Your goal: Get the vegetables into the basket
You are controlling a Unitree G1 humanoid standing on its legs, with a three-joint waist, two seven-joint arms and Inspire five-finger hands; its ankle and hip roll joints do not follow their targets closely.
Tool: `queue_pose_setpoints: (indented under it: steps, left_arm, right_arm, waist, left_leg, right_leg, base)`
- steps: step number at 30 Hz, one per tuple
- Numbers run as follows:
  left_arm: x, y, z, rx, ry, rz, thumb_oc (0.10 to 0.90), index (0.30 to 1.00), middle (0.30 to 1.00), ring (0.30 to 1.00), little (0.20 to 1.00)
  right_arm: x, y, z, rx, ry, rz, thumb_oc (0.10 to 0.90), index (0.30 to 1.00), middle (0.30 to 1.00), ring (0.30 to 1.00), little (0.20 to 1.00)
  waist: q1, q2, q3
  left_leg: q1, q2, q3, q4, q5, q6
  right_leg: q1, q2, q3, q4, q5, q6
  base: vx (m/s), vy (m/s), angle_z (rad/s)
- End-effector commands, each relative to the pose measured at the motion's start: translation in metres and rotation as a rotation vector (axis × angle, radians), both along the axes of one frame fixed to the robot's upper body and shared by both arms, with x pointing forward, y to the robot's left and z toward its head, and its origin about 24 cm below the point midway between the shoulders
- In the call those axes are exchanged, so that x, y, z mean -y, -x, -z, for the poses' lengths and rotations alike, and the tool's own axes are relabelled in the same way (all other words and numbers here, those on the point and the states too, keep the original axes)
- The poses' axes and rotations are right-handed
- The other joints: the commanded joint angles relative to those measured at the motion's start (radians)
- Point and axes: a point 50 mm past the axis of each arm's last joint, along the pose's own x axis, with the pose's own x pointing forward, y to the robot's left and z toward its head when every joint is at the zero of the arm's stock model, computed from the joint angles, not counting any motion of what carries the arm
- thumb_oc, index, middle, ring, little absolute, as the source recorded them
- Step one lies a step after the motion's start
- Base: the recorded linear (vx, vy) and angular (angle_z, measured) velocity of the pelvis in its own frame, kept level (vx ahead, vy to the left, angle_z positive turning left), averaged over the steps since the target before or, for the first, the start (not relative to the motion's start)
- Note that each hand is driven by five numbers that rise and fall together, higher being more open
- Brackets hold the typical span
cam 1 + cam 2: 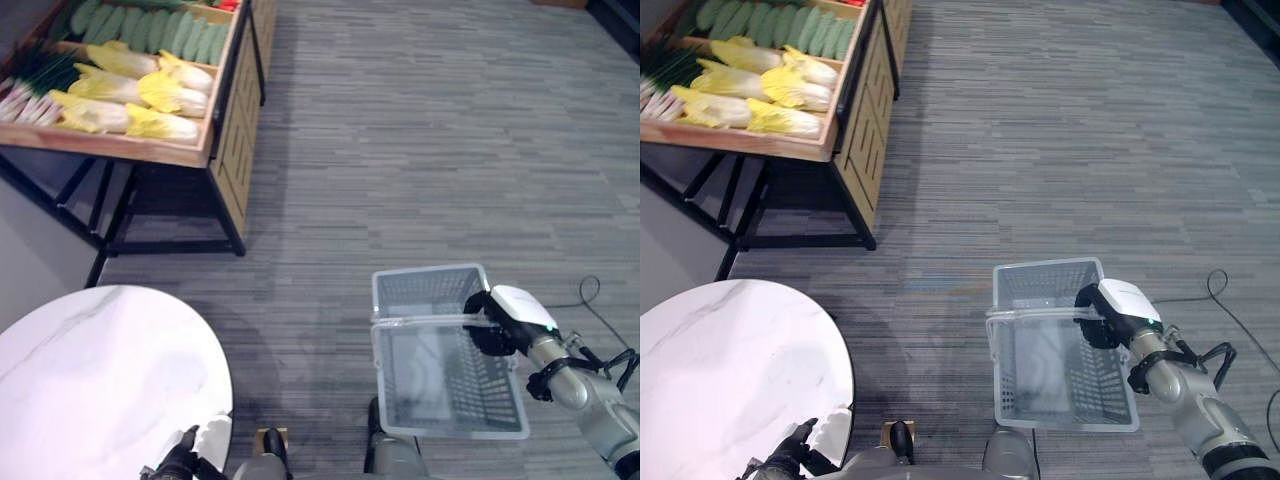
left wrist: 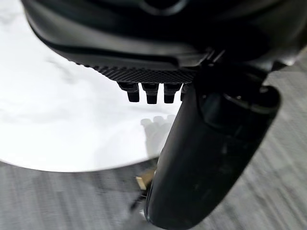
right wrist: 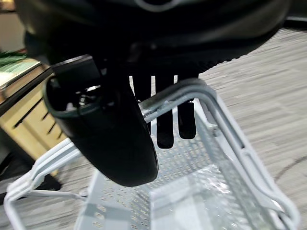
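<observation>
The right hand point(image 1: 497, 322) carries the basket point(image 1: 445, 400) by its handle point(image 1: 425, 320), fingers point(image 3: 164, 125) hooked over the bar and thumb on the near side, so the hold is closed round the handle. The basket hangs over the floor point(image 1: 420, 150), empty, well apart from the stand point(image 1: 130, 148) at the far left where the vegetables lie.

The main risk is the basket itself. It hangs from one thin bar gripped at its right end, so it can swing or tip as the robot walks, and the bar could slide along or out of the fingers. A swinging basket could also knock the round table point(image 1: 100, 370) or the stand's frame on approach. The left hand point(image 1: 180, 462) sits low by the table's near edge, fingers straight and relaxed, holding nothing; it may clip that edge when it lifts.

The basket is grey-white plastic with perforated walls, rectangular and deep, with a light handle across its top. On the stand's tray lie yellow-white cabbages point(image 1: 135, 95), with green cucumbers point(image 1: 150, 28) behind them at the far edge and green onions point(image 1: 35, 85) at the left edge. The cabbages look bulky and leafy, awkward for one hand to close on.
</observation>
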Motion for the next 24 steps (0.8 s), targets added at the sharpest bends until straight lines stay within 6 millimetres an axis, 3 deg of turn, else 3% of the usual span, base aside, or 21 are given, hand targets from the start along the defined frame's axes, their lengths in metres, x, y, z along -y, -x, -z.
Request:
queue_pose_setpoints:
  steps: [1, 4, 6, 9, 14, 18, 21, 23, 24]
  left_arm:
    - [-0.009, -0.012, -0.006, 0.036, -0.049, 0.024, 0.900, 1.000, 1.000, 1.000, 1.000]
    - [-0.005, -0.019, -0.008, 0.061, -0.039, 0.032, 0.900, 1.000, 1.000, 1.000, 1.000]
    - [0.003, -0.030, -0.009, 0.097, -0.025, 0.057, 0.900, 1.000, 1.000, 1.000, 1.000]
    - [0.008, -0.031, -0.008, 0.098, -0.023, 0.071, 0.900, 1.000, 1.000, 1.000, 1.000]
    - [0.010, -0.025, -0.006, 0.082, -0.026, 0.064, 0.900, 1.000, 1.000, 1.000, 1.000]
    - [0.008, -0.020, -0.004, 0.059, -0.036, 0.063, 0.900, 1.000, 1.000, 1.000, 1.000]
    - [0.006, -0.015, -0.002, 0.032, -0.044, 0.061, 0.900, 1.000, 1.000, 1.000, 1.000]
    - [0.004, -0.007, 0.000, 0.005, -0.047, 0.041, 0.900, 1.000, 1.000, 1.000, 1.000]
    - [0.005, 0.000, 0.003, -0.022, -0.039, 0.027, 0.900, 1.000, 1.000, 1.000, 1.000]
  right_arm:
    - [0.007, -0.025, -0.053, 0.275, 0.024, -0.005, 0.400, 0.300, 0.300, 0.300, 0.300]
    - [0.011, -0.018, -0.042, 0.238, 0.003, 0.034, 0.400, 0.300, 0.300, 0.300, 0.300]
    - [0.024, -0.004, -0.017, 0.165, -0.025, 0.143, 0.400, 0.300, 0.300, 0.300, 0.300]
    - [0.035, 0.010, 0.006, 0.094, -0.039, 0.238, 0.400, 0.300, 0.300, 0.300, 0.300]
    - [0.050, 0.022, 0.026, 0.034, -0.034, 0.353, 0.400, 0.300, 0.300, 0.300, 0.300]
    - [0.053, 0.022, 0.025, 0.039, -0.034, 0.370, 0.400, 0.300, 0.300, 0.300, 0.300]
    - [0.055, 0.018, 0.020, 0.058, -0.028, 0.369, 0.400, 0.300, 0.300, 0.300, 0.300]
    - [0.056, 0.014, 0.013, 0.078, -0.017, 0.355, 0.400, 0.300, 0.300, 0.300, 0.300]
    - [0.058, 0.008, 0.004, 0.101, -0.004, 0.347, 0.400, 0.300, 0.300, 0.300, 0.300]
  waist:
    - [0.017, -0.015, -0.042]
    - [0.011, -0.009, -0.047]
    - [0.000, 0.003, -0.047]
    - [-0.003, 0.015, -0.047]
    - [-0.004, 0.039, -0.030]
    - [-0.005, 0.050, -0.019]
    - [0.000, 0.053, -0.001]
    - [0.017, 0.051, 0.017]
    - [0.029, 0.051, 0.028]
  left_leg:
    - [-0.062, 0.000, -0.088, 0.020, 0.014, -0.031]
    - [-0.061, 0.016, -0.091, 0.010, 0.027, -0.043]
    - [-0.061, 0.040, -0.096, 0.007, 0.040, -0.061]
    - [-0.058, 0.058, -0.094, 0.013, 0.044, -0.072]
    - [-0.066, 0.091, -0.107, 0.055, 0.047, -0.092]
    - [-0.080, 0.111, -0.124, 0.087, 0.052, -0.101]
    - [-0.121, 0.130, -0.156, 0.180, 0.070, -0.113]
    - [-0.155, 0.105, -0.218, 0.253, 0.088, -0.114]
    - [-0.195, 0.055, -0.274, 0.260, 0.086, -0.104]
  right_leg:
    - [-0.003, -0.043, -0.008, 0.026, -0.019, 0.091]
    - [0.005, -0.029, -0.013, 0.013, -0.027, 0.086]
    - [0.009, -0.008, -0.019, 0.003, -0.038, 0.078]
    - [0.019, 0.010, -0.016, -0.001, -0.051, 0.069]
    - [0.020, 0.039, -0.014, 0.037, -0.089, 0.039]
    - [0.009, 0.055, -0.017, 0.082, -0.122, 0.017]
    - [0.021, 0.069, -0.029, 0.092, -0.142, -0.006]
    - [0.037, 0.074, -0.032, 0.095, -0.152, -0.018]
    - [0.045, 0.069, -0.034, 0.100, -0.162, -0.019]
  base:
    - [0.04, -0.105, -0.07]
    - [0.04, -0.115, -0.04]
    - [0.06, -0.178, -0.01]
    - [0.07, -0.127, 0.04]
    - [0.07, -0.142, -0.03]
    - [0.06, -0.156, 0.02]
    - [0.05, -0.153, 0.14]
    - [0.07, -0.145, 0.19]
    - [0.07, -0.079, 0.10]
